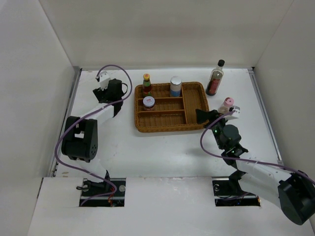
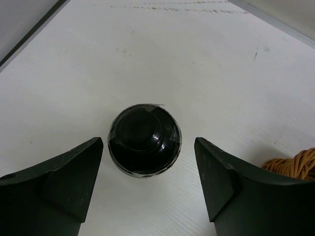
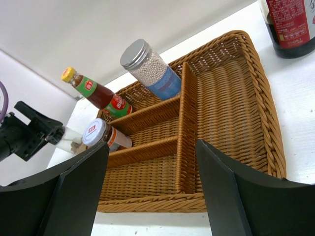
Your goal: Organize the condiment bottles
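Left pincer (image 2: 148, 147) steeply tilted, astride black-capped bottle (image 2: 144, 139)

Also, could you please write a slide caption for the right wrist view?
Open right gripper facing the wicker tray holding a yellow-capped bottle, silver-lidded jar and red-white-lidded jar.

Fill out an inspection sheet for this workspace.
Surface: white table, faint scuffs.
Job's things: yellow-capped bottle, silver-lidded jar and red-white-lidded jar in the wicker tray; tall dark bottle and pink-capped bottle on the table right of it; black-capped bottle left of it.
Clutter: nothing seen.
Grippers: left gripper open around the black-capped bottle, gaps both sides; right gripper open, empty, facing the tray.
Cables: purple cable looped along each arm.
Surroundings: white walls on three sides.
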`<state>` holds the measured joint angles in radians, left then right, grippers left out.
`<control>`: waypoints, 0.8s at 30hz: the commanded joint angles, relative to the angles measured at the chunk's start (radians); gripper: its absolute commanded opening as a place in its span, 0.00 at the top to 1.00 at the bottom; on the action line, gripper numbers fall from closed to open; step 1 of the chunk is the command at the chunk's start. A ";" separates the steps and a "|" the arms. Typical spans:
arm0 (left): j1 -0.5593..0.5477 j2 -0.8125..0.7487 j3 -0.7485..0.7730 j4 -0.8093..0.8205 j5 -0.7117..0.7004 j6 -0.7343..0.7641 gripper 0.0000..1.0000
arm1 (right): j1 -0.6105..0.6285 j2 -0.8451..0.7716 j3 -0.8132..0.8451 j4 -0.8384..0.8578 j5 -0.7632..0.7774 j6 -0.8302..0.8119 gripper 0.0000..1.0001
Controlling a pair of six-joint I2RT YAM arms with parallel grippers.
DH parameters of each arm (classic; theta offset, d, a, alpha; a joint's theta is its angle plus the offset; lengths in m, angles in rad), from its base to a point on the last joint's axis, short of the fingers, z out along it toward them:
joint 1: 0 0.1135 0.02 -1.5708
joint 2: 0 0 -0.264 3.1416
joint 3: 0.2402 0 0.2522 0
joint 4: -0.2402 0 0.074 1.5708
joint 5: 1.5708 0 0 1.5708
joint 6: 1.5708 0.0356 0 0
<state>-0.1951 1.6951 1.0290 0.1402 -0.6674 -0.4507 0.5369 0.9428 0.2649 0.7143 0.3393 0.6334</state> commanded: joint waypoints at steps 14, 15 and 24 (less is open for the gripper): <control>0.046 -0.081 0.005 0.068 0.028 0.010 0.71 | -0.015 -0.027 0.010 0.057 -0.013 0.015 0.22; 0.030 -0.125 -0.007 0.075 0.020 0.013 0.72 | -0.015 -0.027 0.011 0.057 -0.017 0.015 0.22; -0.279 -0.506 -0.021 0.098 -0.044 0.145 0.73 | -0.012 -0.022 0.020 0.043 -0.007 0.009 0.21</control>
<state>-0.3965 1.3113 0.9760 0.1444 -0.6735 -0.3737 0.5297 0.9310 0.2649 0.7139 0.3328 0.6373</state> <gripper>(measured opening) 0.578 0.784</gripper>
